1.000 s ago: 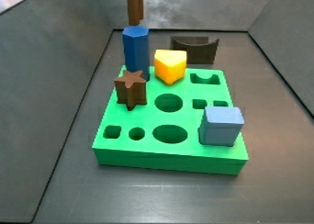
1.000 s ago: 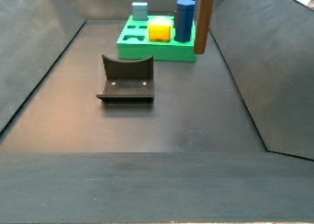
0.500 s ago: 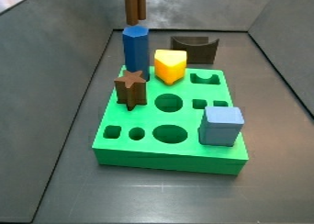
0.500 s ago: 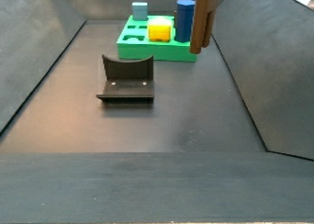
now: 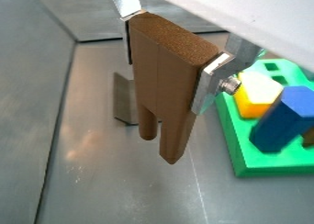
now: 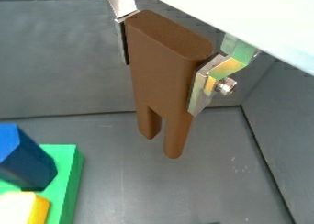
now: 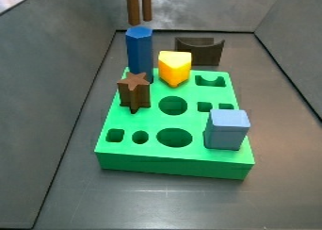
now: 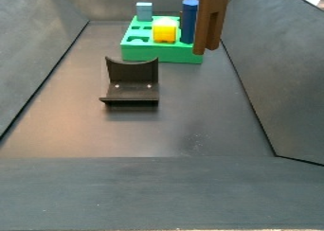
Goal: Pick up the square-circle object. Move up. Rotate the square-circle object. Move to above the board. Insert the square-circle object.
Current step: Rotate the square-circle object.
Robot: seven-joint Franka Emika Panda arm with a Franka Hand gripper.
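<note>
Compared with the frames half a second and one second earlier, the square-circle object [image 7: 138,5] appears wider in a side view and shows a vertical split, consistent with rotation about its long axis; in a side view [image 8: 213,19] it likewise presents a broader face than before, while its position beside the blue pillar [image 7: 138,50] is little changed. The end effector [image 5: 166,62] is closed on the square-circle object [image 5: 168,85], with one silver finger [image 5: 208,81] pressed flat against its side and the opposite finger [image 6: 124,39] visible at the far side in a wrist view. The object [image 6: 166,81] hangs upright, clear of the floor, its lower end divided into two legs. It hangs above the bare floor behind the board, just behind the blue pillar. On the board, relative to the blue pillar: the brown star block [image 7: 135,90] sits in front of it, the yellow block [image 7: 174,68] beside it, and the light blue cube [image 7: 228,128] at the near corner. The fixture [image 8: 129,81] stands on the dark floor [image 8: 152,140], well apart from the board [image 8: 158,47]. Grey walls [image 8: 45,55] enclose the work area.
</note>
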